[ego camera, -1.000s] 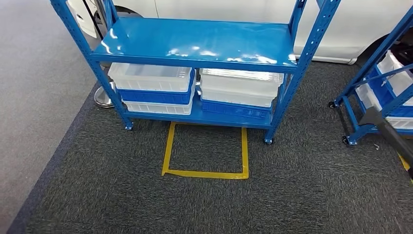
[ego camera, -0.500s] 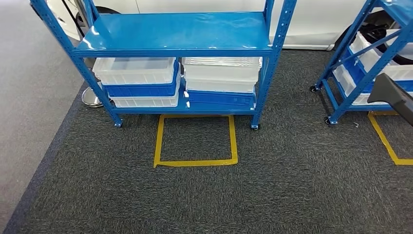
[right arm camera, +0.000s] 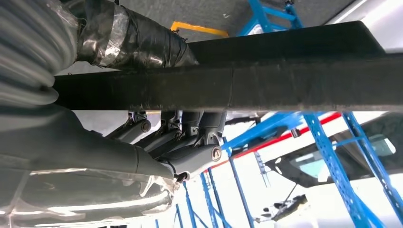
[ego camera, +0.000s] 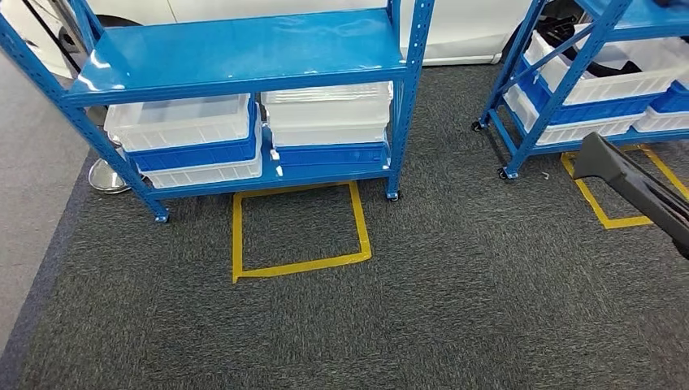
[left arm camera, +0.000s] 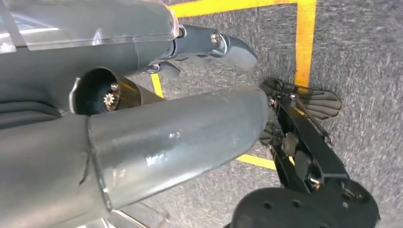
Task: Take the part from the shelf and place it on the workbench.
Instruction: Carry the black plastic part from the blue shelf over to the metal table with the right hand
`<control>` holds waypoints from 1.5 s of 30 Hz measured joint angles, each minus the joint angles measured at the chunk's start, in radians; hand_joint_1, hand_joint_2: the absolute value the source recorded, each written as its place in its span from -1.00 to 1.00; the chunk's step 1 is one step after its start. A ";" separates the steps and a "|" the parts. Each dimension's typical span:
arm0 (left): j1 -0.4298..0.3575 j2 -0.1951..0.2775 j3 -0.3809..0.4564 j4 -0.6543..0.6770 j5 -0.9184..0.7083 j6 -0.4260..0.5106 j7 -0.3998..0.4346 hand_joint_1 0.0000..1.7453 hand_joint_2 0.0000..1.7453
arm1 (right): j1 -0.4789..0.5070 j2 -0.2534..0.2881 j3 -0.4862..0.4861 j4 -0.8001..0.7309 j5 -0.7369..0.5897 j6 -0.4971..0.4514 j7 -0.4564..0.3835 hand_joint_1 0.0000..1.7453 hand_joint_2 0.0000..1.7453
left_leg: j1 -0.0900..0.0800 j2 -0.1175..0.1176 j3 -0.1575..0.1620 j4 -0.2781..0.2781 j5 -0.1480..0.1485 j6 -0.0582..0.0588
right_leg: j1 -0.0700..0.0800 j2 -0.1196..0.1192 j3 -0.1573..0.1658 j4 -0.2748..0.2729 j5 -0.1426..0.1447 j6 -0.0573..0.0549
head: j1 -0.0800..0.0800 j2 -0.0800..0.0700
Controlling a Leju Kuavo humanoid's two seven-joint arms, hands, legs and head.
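A long black part [ego camera: 636, 190] slants in from the right edge of the head view, above the carpet. In the right wrist view the same black part [right arm camera: 266, 80] runs across the picture as a flat bar. My right hand [right arm camera: 183, 142] grips it, with the dark fingers [right arm camera: 204, 128] pressed against one side and the taped thumb [right arm camera: 138, 40] on the other. My left hand [left arm camera: 185, 128] hangs over the carpet and holds nothing, its fingers [left arm camera: 223, 45] stretched apart from the thick grey thumb.
A blue shelf [ego camera: 244, 53] stands ahead at the left, with white and blue bins [ego camera: 187, 138] on its lower level. A second blue shelf [ego camera: 569, 73] with bins stands at the right. Yellow tape squares [ego camera: 296, 264] mark the dark carpet. A white car [ego camera: 455, 24] is parked behind.
The whole picture has shifted left, so the camera has turned to the right. More of the second shelf has come into view. The black part stays at the right edge.
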 joint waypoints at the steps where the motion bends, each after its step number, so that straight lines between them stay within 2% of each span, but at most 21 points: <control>1: 0.000 0.000 -0.001 0.000 0.000 -0.001 0.000 -1.00 -1.00 | 0.000 -0.003 0.004 0.001 -0.002 -0.004 0.002 1.00 1.00 | 0.001 0.013 0.000 -0.005 0.004 0.001 | 0.001 -0.025 -0.028 0.056 -0.033 0.001 | 0.001 0.000; 3: -0.001 0.001 -0.005 0.000 -0.009 -0.002 -0.002 -1.00 -1.00 | -0.001 -0.006 0.017 0.005 -0.006 -0.014 0.008 1.00 1.00 | 0.001 0.036 -0.007 -0.001 0.004 0.002 | 0.000 -0.044 -0.086 0.179 -0.086 0.007 | 0.001 0.000; 4: -0.002 0.003 -0.011 0.000 -0.020 -0.004 -0.005 -1.00 -1.00 | -0.001 -0.007 0.028 0.009 -0.006 -0.022 0.012 1.00 1.00 | 0.001 0.048 -0.010 0.004 0.002 0.001 | -0.001 -0.047 -0.099 0.209 -0.088 0.011 | 0.001 0.000; 6: -0.006 0.016 -0.029 0.000 -0.045 -0.016 -0.010 -1.00 -1.00 | -0.012 -0.013 0.067 0.021 -0.002 -0.050 0.024 1.00 1.00 | 0.002 0.073 -0.015 0.017 -0.005 -0.005 | -0.006 -0.059 -0.069 0.155 -0.040 0.017 | 0.001 0.000; 8: -0.012 0.037 -0.047 0.000 -0.064 -0.027 -0.013 -1.00 -1.00 | -0.038 -0.026 0.126 0.041 0.001 -0.094 0.039 1.00 1.00 | 0.002 0.097 -0.021 0.038 -0.019 -0.016 | -0.005 -0.094 -0.003 0.028 0.014 0.017 | 0.001 0.000; 10: -0.021 0.064 -0.066 0.000 -0.099 -0.030 -0.025 -1.00 -1.00 | -0.062 -0.038 0.189 0.063 -0.002 -0.125 0.052 1.00 1.00 | -0.001 0.114 -0.028 0.056 -0.031 -0.029 | 0.000 -0.111 0.024 -0.030 0.027 0.003 | 0.001 0.000; 12: -0.032 0.095 -0.095 0.000 -0.151 -0.036 -0.042 -1.00 -1.00 | -0.095 -0.046 0.258 0.085 -0.001 -0.145 0.065 1.00 1.00 | -0.003 0.130 -0.031 0.063 -0.035 -0.037 | 0.003 -0.092 0.017 -0.027 0.028 -0.014 | 0.001 0.000; 15: -0.052 0.142 -0.139 0.000 -0.223 -0.048 -0.056 -1.00 -1.00 | -0.178 -0.049 0.403 0.126 0.003 -0.184 0.098 1.00 1.00 | 0.006 0.077 -0.052 0.117 -0.079 -0.055 | 0.000 -0.062 0.004 -0.030 0.042 -0.036 | 0.000 0.000; 17: -0.059 0.164 -0.157 0.000 -0.247 -0.050 -0.060 -1.00 -1.00 | -0.210 -0.049 0.498 0.139 -0.001 -0.202 0.115 1.00 1.00 | 0.010 0.031 -0.106 0.238 -0.148 -0.064 | 0.000 -0.044 -0.003 -0.030 0.047 -0.043 | 0.000 0.000; 19: -0.062 0.177 -0.170 0.000 -0.263 -0.050 -0.064 -1.00 -1.00 | -0.220 -0.049 0.566 0.147 -0.010 -0.210 0.125 1.00 1.00 | 0.011 0.023 -0.154 0.340 -0.183 -0.066 | 0.001 -0.027 -0.008 -0.029 0.050 -0.044 | 0.000 0.000; 21: -0.062 0.186 -0.178 0.000 -0.280 -0.050 -0.070 -1.00 -1.00 | -0.222 -0.049 0.600 0.151 -0.019 -0.213 0.132 1.00 1.00 | 0.012 0.019 -0.139 0.305 -0.138 -0.061 | 0.001 -0.008 -0.008 -0.026 0.051 -0.043 | 0.000 0.000; 24: -0.060 0.198 -0.185 0.000 -0.306 -0.049 -0.082 -1.00 -1.00 | -0.221 -0.051 0.625 0.150 -0.024 -0.217 0.135 1.00 1.00 | 0.014 -0.028 -0.060 0.127 -0.039 -0.049 | 0.001 0.015 -0.007 -0.025 0.052 -0.041 | 0.001 0.000; 26: -0.059 0.201 -0.187 0.000 -0.313 -0.049 -0.085 -1.00 -1.00 | -0.220 -0.051 0.629 0.149 -0.024 -0.218 0.136 1.00 1.00 | 0.014 -0.051 -0.047 0.091 -0.028 -0.046 | -0.001 0.018 -0.008 -0.026 0.053 -0.040 | 0.001 0.000; 31: -0.059 0.207 -0.191 0.000 -0.326 -0.048 -0.089 -1.00 -1.00 | -0.222 -0.051 0.638 0.148 -0.024 -0.218 0.137 1.00 1.00 | 0.015 -0.064 -0.038 0.082 -0.032 -0.044 | 0.002 0.030 -0.015 -0.025 0.058 -0.032 | 0.001 0.000; 33: -0.062 0.215 -0.194 0.000 -0.338 -0.044 -0.090 -1.00 -1.00 | -0.220 -0.051 0.654 0.147 -0.025 -0.218 0.139 1.00 1.00 | 0.015 -0.043 -0.038 0.068 -0.027 -0.040 | -0.001 0.041 -0.024 -0.025 0.064 -0.016 | 0.000 0.000; 35: -0.066 0.223 -0.196 0.000 -0.346 -0.041 -0.089 -1.00 -1.00 | -0.217 -0.054 0.675 0.146 -0.027 -0.218 0.142 1.00 1.00 | 0.013 0.009 -0.042 0.054 -0.016 -0.026 | 0.001 -0.002 -0.089 0.107 -0.004 -0.001 | 0.002 0.000; 37: -0.067 0.224 -0.199 0.000 -0.355 -0.040 -0.091 -1.00 -1.00 | -0.217 -0.056 0.689 0.146 -0.028 -0.218 0.142 1.00 1.00 | 0.008 0.056 -0.049 0.051 -0.010 -0.015 | 0.005 -0.051 -0.138 0.232 -0.063 0.004 | 0.004 0.000; 39: -0.070 0.224 -0.200 0.000 -0.374 -0.034 -0.096 -1.00 -1.00 | -0.215 -0.056 0.694 0.144 -0.032 -0.218 0.142 1.00 1.00 | 0.004 0.079 -0.052 0.057 -0.012 -0.015 | 0.008 -0.064 -0.078 0.144 -0.014 -0.001 | 0.004 0.000; 41: -0.075 0.224 -0.201 0.000 -0.400 -0.026 -0.101 -1.00 -1.00 | -0.210 -0.056 0.694 0.131 -0.037 -0.218 0.143 1.00 1.00 | 0.000 0.099 -0.053 0.065 -0.017 -0.019 | 0.018 -0.103 -0.004 0.014 0.024 -0.012 | 0.004 0.000; 43: -0.079 0.224 -0.205 0.000 -0.422 -0.019 -0.106 -1.00 -1.00 | -0.199 -0.056 0.694 0.110 -0.035 -0.220 0.146 1.00 1.00 | -0.004 0.117 -0.054 0.071 -0.020 -0.025 | 0.027 -0.118 0.018 -0.034 0.030 -0.022 | 0.004 0.000; 45: -0.084 0.225 -0.208 0.000 -0.436 -0.017 -0.106 -1.00 -1.00 | -0.180 -0.056 0.690 0.089 0.004 -0.242 0.156 1.00 1.00 | -0.004 0.129 -0.055 0.072 -0.021 -0.033 | 0.026 -0.097 0.013 -0.038 0.039 -0.030 | 0.004 0.000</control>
